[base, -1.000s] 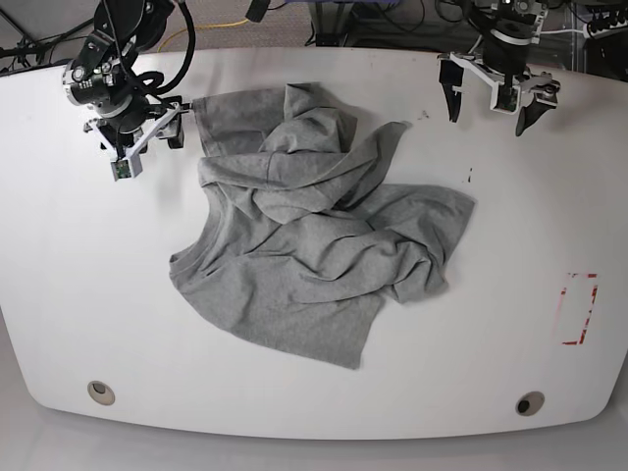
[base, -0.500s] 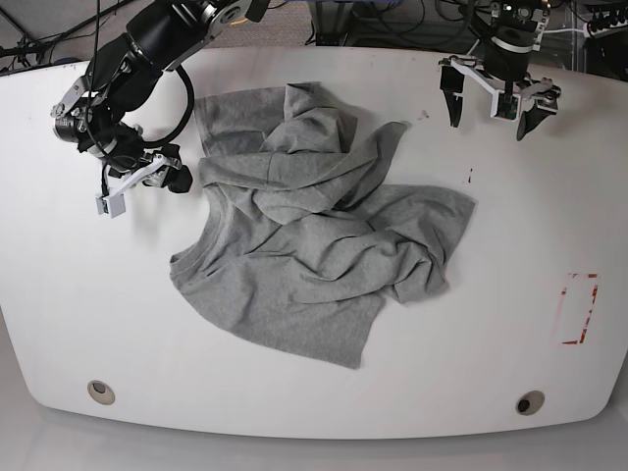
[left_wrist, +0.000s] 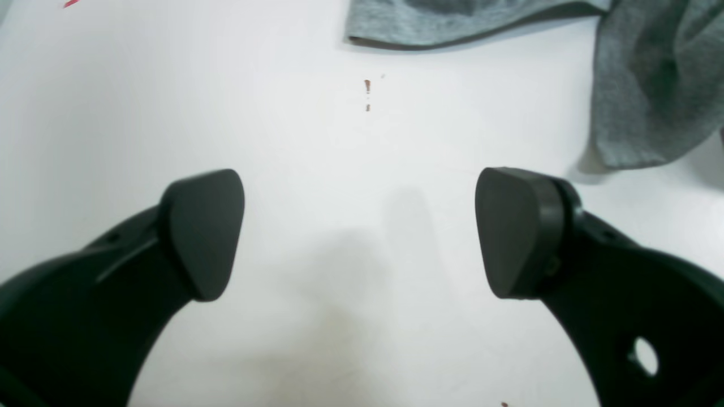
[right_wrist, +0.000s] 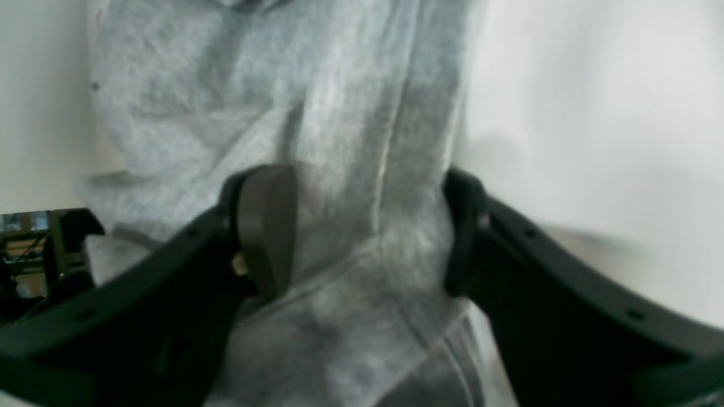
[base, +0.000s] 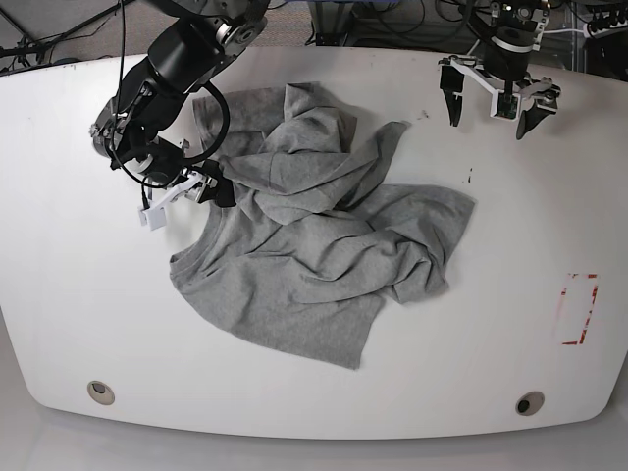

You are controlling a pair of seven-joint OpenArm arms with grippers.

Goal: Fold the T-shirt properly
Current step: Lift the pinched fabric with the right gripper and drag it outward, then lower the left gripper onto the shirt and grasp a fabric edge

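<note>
Right hand (base: 191, 191) sits at the T-shirt's (base: 314, 245) far-left edge in the base view, close to the collar side. In its wrist view a ridge of grey cloth runs between the two fingers (right_wrist: 266, 226), lengthwise away from the camera; whether they have pinched it or only straddle it, I cannot tell. Left hand (base: 496, 93) hangs over bare tabletop (base: 78, 294) at the far corner, fingers spread wide and holding nothing.

The shirt lies crumpled across the middle of the tabletop, plain grey side up, sleeves and hem bunched over each other, its long axis running roughly from far-left to near-right. From the left hand the cloth lies ahead and to one side, well apart; the right hand is clearly nearer and already on it.

A red outline mark (base: 579, 309) sits near one edge of the tabletop, two round inserts (base: 100, 392) along the near edge. Nothing blocks either arm.
</note>
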